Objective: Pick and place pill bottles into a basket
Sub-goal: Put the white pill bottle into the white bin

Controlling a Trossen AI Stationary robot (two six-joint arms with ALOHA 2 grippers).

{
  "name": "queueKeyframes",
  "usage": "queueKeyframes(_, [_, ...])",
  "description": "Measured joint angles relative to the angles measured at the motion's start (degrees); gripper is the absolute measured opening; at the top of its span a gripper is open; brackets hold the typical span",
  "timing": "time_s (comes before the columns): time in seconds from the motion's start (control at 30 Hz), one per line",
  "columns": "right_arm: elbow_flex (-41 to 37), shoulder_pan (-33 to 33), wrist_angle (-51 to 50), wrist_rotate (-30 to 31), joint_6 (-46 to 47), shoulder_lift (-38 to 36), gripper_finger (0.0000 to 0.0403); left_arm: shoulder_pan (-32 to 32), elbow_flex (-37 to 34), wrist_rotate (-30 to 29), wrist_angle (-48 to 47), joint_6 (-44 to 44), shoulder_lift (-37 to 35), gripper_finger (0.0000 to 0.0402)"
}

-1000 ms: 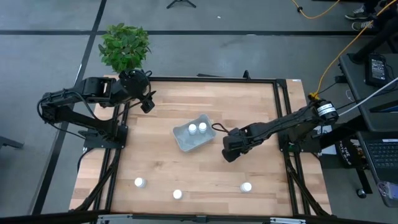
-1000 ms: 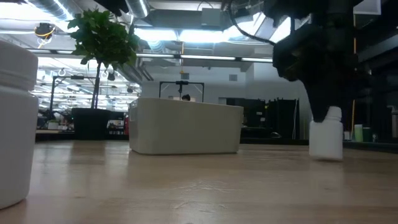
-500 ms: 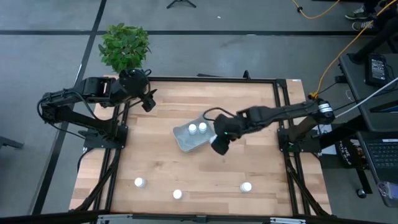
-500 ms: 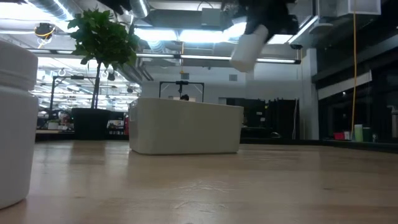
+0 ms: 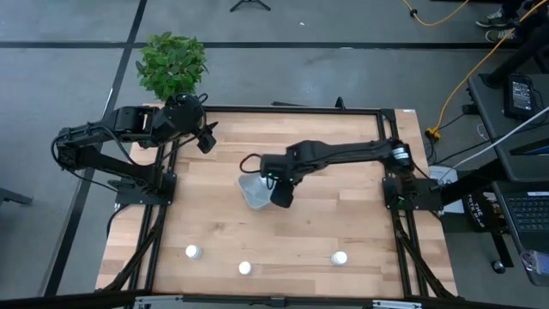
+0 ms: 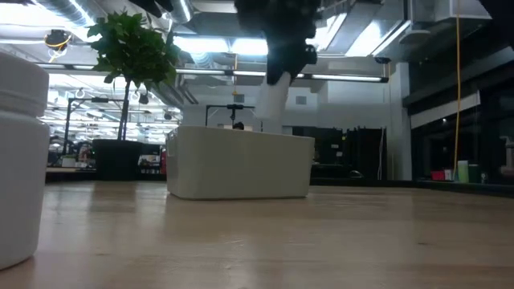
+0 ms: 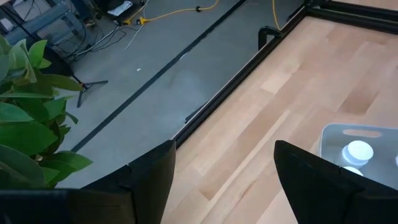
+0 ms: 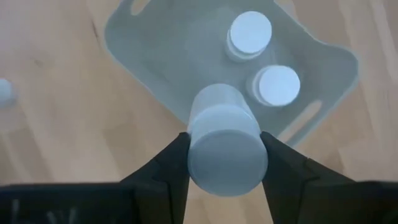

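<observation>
A pale wooden tabletop (image 5: 223, 223) edged by a black metal frame (image 5: 388, 154) stands on a grey floor (image 5: 69, 77) crossed by dark lines. A green potted plant (image 5: 172, 65) sits at the far left corner. Yellow cables (image 5: 480, 60) trail over the floor toward a desk with a laptop (image 5: 523, 210) on the right. At table height, an open workspace with long ceiling lights (image 6: 217, 46) and exposed ducting (image 6: 48, 14) stretches behind.

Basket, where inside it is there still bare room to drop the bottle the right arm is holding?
In the basket, two pill bottles crowd one end. The floor toward the other slotted end is bare. The right end effector, shut on the held bottle, hangs over that side. The left end effector waits beside the plant.
</observation>
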Motion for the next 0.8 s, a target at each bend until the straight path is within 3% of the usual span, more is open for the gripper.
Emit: queueKeyframes(0.8, [0.04, -3.02, -2.63, -0.11, -7.22, 8.91, 0.0149, 0.0, 0.0, 0.2, -0.02, -0.84, 0.0, 0.0265])
